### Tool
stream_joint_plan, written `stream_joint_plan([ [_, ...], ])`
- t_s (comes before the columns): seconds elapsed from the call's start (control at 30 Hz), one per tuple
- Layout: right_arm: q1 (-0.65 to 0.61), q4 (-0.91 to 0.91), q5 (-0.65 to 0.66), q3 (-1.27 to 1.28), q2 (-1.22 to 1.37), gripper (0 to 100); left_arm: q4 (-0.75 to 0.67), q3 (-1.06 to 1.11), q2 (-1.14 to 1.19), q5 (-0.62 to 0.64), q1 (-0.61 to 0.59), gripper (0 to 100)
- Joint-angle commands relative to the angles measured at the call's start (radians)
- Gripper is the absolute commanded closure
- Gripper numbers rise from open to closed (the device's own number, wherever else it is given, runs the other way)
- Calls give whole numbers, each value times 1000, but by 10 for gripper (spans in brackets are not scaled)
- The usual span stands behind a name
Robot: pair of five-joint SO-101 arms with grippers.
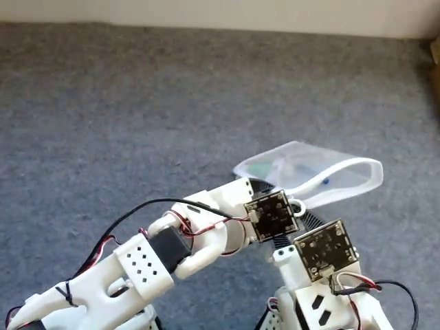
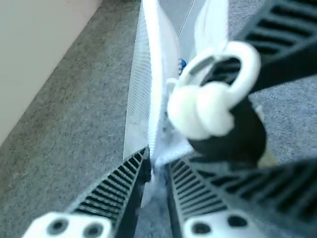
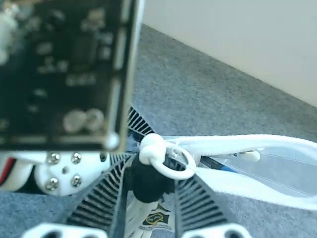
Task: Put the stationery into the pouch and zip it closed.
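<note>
Pouch [image 1: 309, 168], translucent white, is lying on the grey carpeted surface [image 1: 137, 103] just ahead of both arms.

Left pincer [image 2: 157, 173] is clamping one end of the pouch's zipper edge; the jaws are together on the white fabric and pinning that end.

Right pincer [image 3: 148, 191] is sitting close beside it, closed on the zipper pull [image 3: 166, 157]. The dark tab is sitting between the jaws, and the white bead and ring are standing just above them.

A blue stationery item [image 3: 218, 164] is showing through the pouch wall, so at least part of the loading is looking done. I cannot tell whether more pieces are inside.

The zipper tapes are spreading apart beyond the pull in the right wrist view, and the mouth is gaping in the high view.

Judgement: the loading stage is appearing finished and the zipping stage is only starting. The pull is sitting at the held end, with nearly the whole zipper run remaining.
</note>
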Motion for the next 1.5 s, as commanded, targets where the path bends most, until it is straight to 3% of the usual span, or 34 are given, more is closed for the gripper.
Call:
stream_joint_plan([
  [0.0, 44, -41, -32, -61, -7, 992, -15, 16, -33, 15, 2, 994],
  [0.37, 47, -54, -32, -61, -7, 992, -14, 27, -33, 15, -41, 994],
  [0.6, 203, -101, -54, -61, -8, 992, -14, 27, -33, 12, -54, 994],
  [0.93, 226, -130, -68, -59, -8, 992, -14, 27, -33, 11, -70, 994],
  [1.47, 535, -449, -106, 154, -8, 992, 8, 27, -33, 9, -70, 994],
])
